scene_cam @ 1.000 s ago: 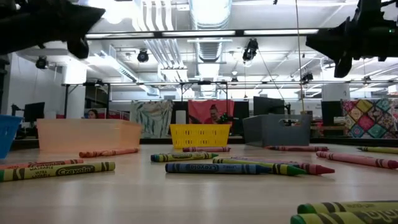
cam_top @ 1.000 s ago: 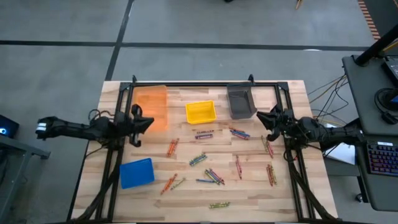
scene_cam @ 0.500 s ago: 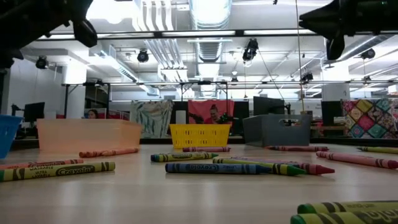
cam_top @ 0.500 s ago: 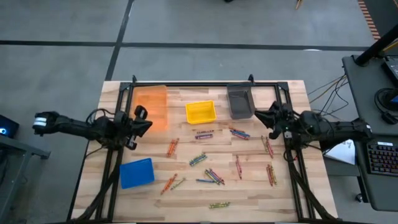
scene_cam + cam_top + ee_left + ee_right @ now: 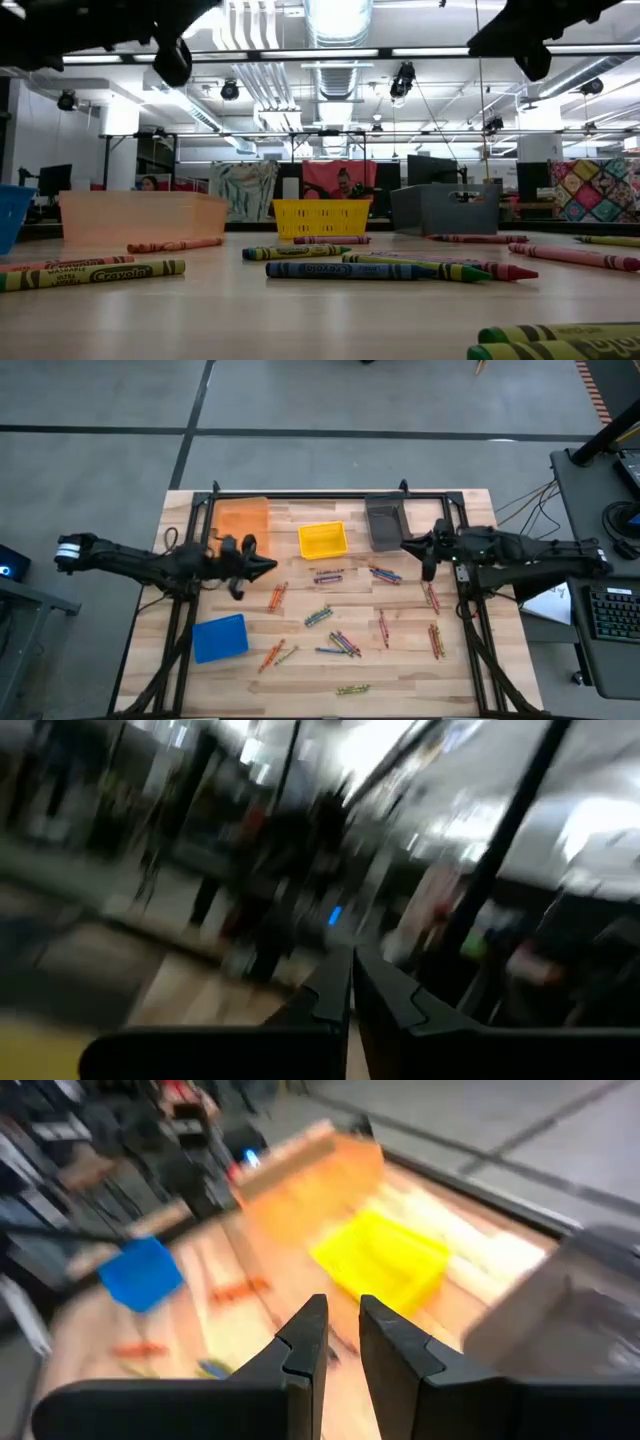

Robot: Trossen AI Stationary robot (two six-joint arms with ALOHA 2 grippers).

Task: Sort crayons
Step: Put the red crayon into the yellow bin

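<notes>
Several crayons (image 5: pixel 345 643) in red, orange, blue, green and olive lie flat and scattered over the middle and right of the wooden table (image 5: pixel 470 505); the low view shows them close up (image 5: pixel 380 268). My left gripper (image 5: pixel 272 566) hovers shut above the table, just near of the orange bin, its fingertips together in the left wrist view (image 5: pixel 350 988). My right gripper (image 5: pixel 405 544) hovers near of the grey bin. Its fingers stand a narrow gap apart with nothing between them (image 5: pixel 342 1330). Neither gripper touches a crayon.
Three bins stand along the far side: orange (image 5: pixel 245 528), yellow (image 5: pixel 322 540) and grey (image 5: pixel 387 522). A blue bin (image 5: pixel 220 637) sits near the front left. A black frame (image 5: pixel 330 494) runs along the far edge and down both sides.
Both arms have reached in toward the table's middle. My left gripper has gone toward the right edge, past the orange bin's near end. My right gripper has gone toward the left edge, has risen, and has tipped to point lower. No crayon has moved.
</notes>
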